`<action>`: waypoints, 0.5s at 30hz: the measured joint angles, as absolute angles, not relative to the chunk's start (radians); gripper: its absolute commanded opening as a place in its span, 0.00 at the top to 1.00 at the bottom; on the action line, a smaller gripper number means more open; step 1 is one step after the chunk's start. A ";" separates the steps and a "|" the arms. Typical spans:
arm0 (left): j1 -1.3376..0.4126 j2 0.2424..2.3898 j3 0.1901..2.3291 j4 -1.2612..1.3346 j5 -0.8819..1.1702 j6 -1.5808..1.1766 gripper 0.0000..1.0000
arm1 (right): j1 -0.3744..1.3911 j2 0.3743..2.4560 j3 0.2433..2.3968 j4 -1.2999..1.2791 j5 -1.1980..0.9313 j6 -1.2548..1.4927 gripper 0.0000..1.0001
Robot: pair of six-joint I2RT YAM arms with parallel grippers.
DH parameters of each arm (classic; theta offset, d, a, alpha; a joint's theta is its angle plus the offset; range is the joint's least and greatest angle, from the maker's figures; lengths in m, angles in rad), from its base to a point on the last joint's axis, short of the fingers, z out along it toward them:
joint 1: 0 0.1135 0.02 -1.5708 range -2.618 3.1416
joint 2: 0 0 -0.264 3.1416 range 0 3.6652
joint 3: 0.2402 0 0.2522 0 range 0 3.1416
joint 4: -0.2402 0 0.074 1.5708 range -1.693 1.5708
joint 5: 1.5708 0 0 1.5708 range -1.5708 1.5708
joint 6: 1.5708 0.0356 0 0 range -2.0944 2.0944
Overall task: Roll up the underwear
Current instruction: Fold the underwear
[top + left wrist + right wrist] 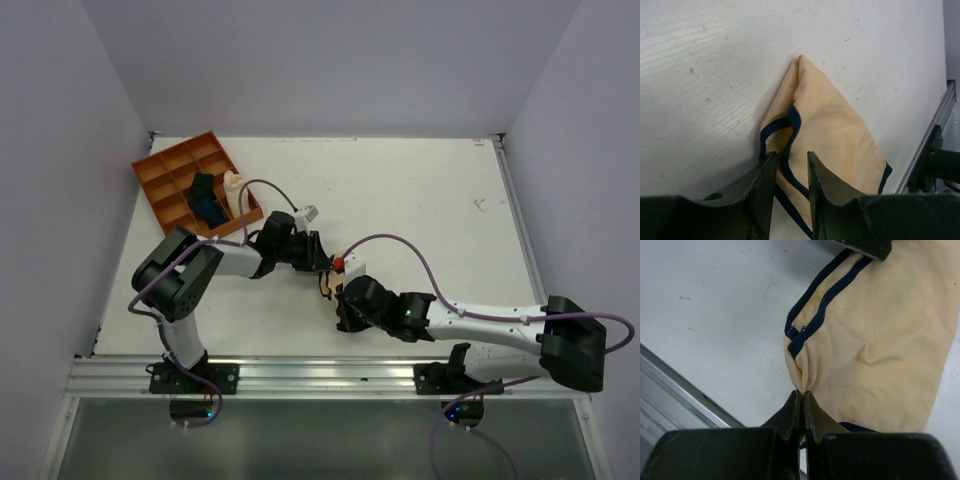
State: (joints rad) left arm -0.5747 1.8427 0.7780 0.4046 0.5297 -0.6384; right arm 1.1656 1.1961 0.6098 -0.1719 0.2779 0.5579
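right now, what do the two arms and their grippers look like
Both the left arm and right arm are white tube links between bulky black joint housings, each trailing a looping purple cable. The left gripper and right gripper have dark matte, tapering fingers.

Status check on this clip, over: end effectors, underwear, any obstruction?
Right end effector shut, pinching the underwear at a fold. Left end effector astride the dark trim, grip unclear. Cloth loosely folded, not yet rolled. Tray far off, nothing obstructing.

An orange compartment tray (160,176) sits on the white worktop (420,200). Inside the tray lie a dark blue rolled cloth (205,198) and, just beside it, a cream roll (233,186).
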 measured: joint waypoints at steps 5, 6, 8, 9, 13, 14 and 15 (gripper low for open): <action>-0.577 1.740 0.764 0.274 0.353 -0.623 0.66 | 1.166 1.227 0.600 -0.151 0.268 0.558 1.00; -0.577 1.714 0.756 0.253 0.321 -0.623 0.66 | 1.166 1.238 0.600 -0.144 0.265 0.556 1.00; -0.577 1.641 0.731 0.203 0.249 -0.624 0.64 | 1.166 1.256 0.600 -0.130 0.249 0.550 1.00; -0.577 1.602 0.719 0.183 0.221 -0.624 0.64 | 1.166 1.264 0.600 -0.123 0.241 0.547 1.00; -0.577 1.458 0.701 0.135 0.164 -0.622 0.62 | 1.166 1.279 0.599 -0.093 0.206 0.529 1.00; -0.576 1.432 0.701 0.144 0.178 -0.615 0.62 | 1.166 1.279 0.596 -0.079 0.192 0.523 1.00; -0.576 1.415 0.701 0.163 0.200 -0.608 0.63 | 1.166 1.279 0.591 -0.062 0.185 0.519 1.00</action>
State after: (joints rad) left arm -0.5758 1.4147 0.7010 0.1627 0.2001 -0.6079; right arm 1.1656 1.2785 0.5915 -0.0620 0.1852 0.5194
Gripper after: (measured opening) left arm 0.376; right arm 0.025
